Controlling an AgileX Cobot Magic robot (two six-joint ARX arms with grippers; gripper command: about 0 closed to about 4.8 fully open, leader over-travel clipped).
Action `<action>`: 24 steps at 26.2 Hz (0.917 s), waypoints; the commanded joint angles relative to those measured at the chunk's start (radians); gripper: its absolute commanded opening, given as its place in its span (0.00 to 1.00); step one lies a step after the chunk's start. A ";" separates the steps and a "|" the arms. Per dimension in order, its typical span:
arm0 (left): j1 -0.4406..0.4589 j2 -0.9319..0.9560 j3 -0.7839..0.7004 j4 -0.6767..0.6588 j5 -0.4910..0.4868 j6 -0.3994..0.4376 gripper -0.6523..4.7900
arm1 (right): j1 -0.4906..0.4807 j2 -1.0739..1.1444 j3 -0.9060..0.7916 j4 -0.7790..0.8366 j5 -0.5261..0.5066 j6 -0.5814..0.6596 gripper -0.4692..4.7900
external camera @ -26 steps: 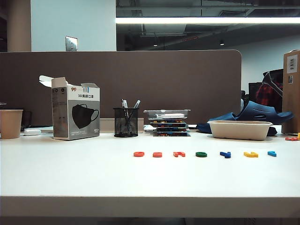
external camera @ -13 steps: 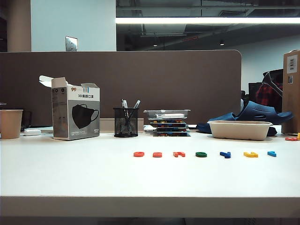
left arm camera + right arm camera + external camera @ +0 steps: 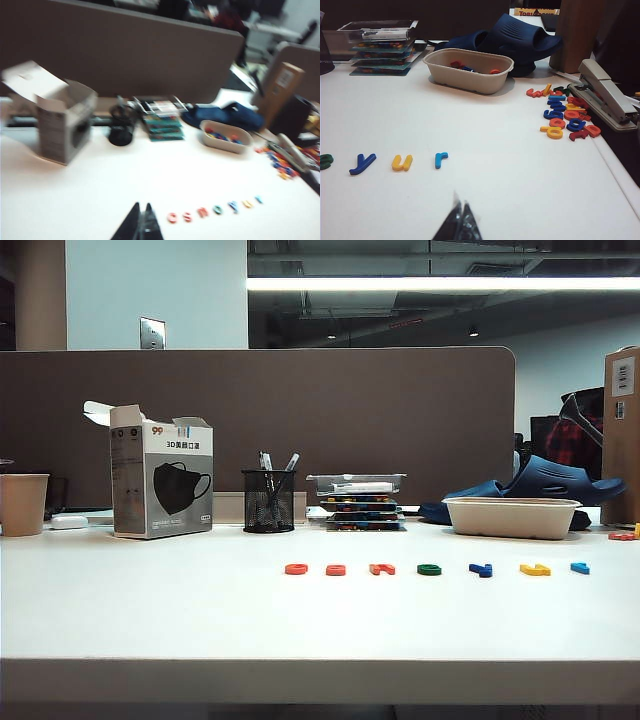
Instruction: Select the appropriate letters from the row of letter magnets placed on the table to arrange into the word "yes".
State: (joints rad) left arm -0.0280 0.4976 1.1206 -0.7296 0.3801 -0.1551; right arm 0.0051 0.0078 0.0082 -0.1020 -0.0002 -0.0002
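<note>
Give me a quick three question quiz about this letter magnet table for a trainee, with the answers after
1. True or false: the blue y lies between the green letter and the yellow u.
2. How many letters are in the row of letter magnets?
3. Is the right gripper open or shut?

Key: 1 true. 2 seven. 3 shut, above the bare table, holding nothing.
</note>
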 commanded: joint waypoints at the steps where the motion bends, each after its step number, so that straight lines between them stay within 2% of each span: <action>1: 0.000 0.119 0.156 -0.152 0.105 -0.003 0.11 | 0.000 -0.009 -0.008 0.018 0.001 -0.001 0.09; 6: -0.002 0.278 0.371 -0.341 0.230 -0.004 0.11 | 0.000 -0.009 -0.007 0.018 0.001 -0.001 0.09; 10: -0.128 0.383 0.506 -0.407 0.220 -0.092 0.11 | 0.000 -0.009 -0.008 0.018 0.001 0.000 0.09; 21: -0.421 0.558 0.582 -0.466 0.076 -0.298 0.11 | 0.000 -0.009 -0.007 0.018 0.001 -0.001 0.09; 24: -0.506 0.604 0.582 -0.463 -0.012 -0.364 0.11 | 0.000 -0.009 -0.008 0.018 0.001 -0.001 0.09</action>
State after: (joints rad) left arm -0.5140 1.0904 1.6985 -1.1984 0.4240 -0.4747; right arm 0.0051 0.0078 0.0082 -0.1020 -0.0002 -0.0002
